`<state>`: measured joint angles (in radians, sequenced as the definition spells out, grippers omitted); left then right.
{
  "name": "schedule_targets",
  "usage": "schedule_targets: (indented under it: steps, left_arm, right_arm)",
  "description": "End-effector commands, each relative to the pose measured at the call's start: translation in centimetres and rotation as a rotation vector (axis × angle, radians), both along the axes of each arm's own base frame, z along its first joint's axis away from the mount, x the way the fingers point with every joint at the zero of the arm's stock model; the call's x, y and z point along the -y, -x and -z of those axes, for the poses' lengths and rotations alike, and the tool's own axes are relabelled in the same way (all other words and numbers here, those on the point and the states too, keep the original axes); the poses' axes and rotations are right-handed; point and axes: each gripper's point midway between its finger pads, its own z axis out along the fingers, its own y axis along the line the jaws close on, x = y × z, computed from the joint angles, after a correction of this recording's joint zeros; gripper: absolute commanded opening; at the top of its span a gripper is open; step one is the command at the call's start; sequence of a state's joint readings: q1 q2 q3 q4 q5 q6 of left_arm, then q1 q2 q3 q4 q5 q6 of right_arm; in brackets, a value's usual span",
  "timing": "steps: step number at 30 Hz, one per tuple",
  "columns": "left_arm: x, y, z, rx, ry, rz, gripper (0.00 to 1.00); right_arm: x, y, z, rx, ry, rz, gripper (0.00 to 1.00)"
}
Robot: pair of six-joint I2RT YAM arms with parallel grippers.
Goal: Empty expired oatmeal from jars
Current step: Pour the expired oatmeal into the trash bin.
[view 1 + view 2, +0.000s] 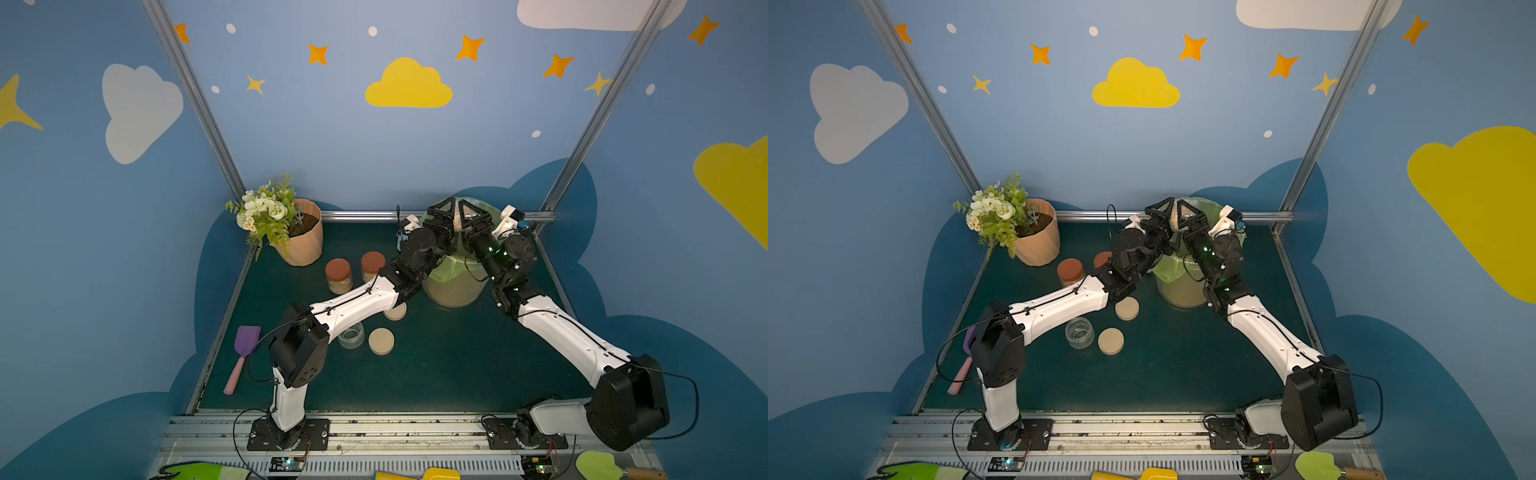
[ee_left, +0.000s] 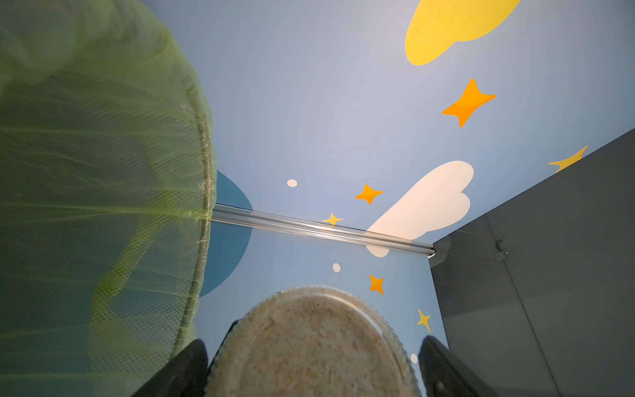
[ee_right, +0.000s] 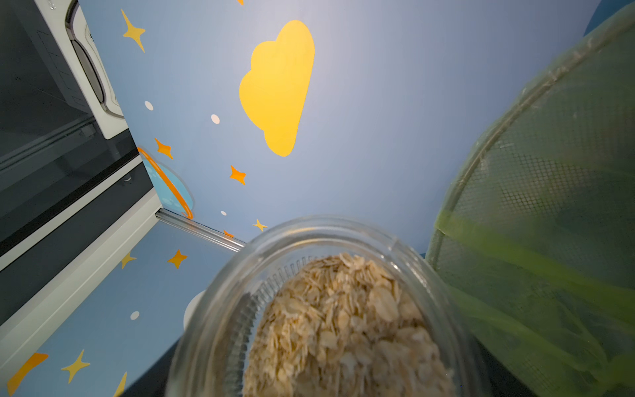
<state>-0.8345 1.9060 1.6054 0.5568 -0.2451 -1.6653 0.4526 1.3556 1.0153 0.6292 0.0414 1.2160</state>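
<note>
One open jar point(image 3: 220, 309) up at the mouth of the bin point(image 1: 455, 293), held between the two arms; lid off, oatmeal point(image 3: 347, 326) heaped inside and none seen falling; probably kept there so as to spill only into the green liner point(image 1: 448, 270) and not onto the table point(image 1: 436, 374); mouth toward the right wrist view, base toward the left wrist view. Right hand point(image 1: 471, 215) clenched on the glass, judged from the jar sitting hard against its camera, fingers themselves out of sight there; likely bearing the weight. Left hand point(image 2: 312, 347) spread round the base, not yet gripping; one finger point(image 2: 187, 371) close against the glass, blue wall showing in the gap beside the other; seemingly placed to take or steady the jar for tipping. Two red-lidded jars point(image 1: 339, 277) upright near the flowerpot point(image 1: 305, 245), oatmeal showing through the glass, lids on to keep it in until a turn at the bin. Empty jar point(image 1: 1079, 332) near the left forearm, two beige lids point(image 1: 1111, 340) just beside it, laid flat off to the side of the bin, likely to keep the pouring path free. Roughly a quarter done by this count; worth minding the liner rim, close by the jar in both wrist views.
</note>
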Motion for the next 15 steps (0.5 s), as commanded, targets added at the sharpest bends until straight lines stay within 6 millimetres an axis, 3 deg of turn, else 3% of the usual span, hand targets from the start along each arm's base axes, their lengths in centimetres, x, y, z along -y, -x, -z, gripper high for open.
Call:
schedule_targets:
  steps: [1,5,7,15]
  left_arm:
    - [0.3,-0.1,-1.7,0.034,0.034,-0.006,0.95]
    - [0.9,-0.2,-1.7,0.027,0.027,0.011,0.95]
    - [1.1,-0.1,-1.7,0.023,0.021,0.014,0.94]
    - [1.8,-0.2,-1.8,0.023,0.025,0.021,0.84]
  right_arm:
    - [0.3,1.2,-4.1,0.119,-0.052,-0.007,0.18]
    - [-0.2,1.5,-4.8,0.140,-0.019,-0.022,0.18]
    - [-0.4,1.4,-4.0,0.119,-0.004,-0.023,0.18]
    - [-0.5,1.6,-4.6,0.142,-0.008,-0.021,0.18]
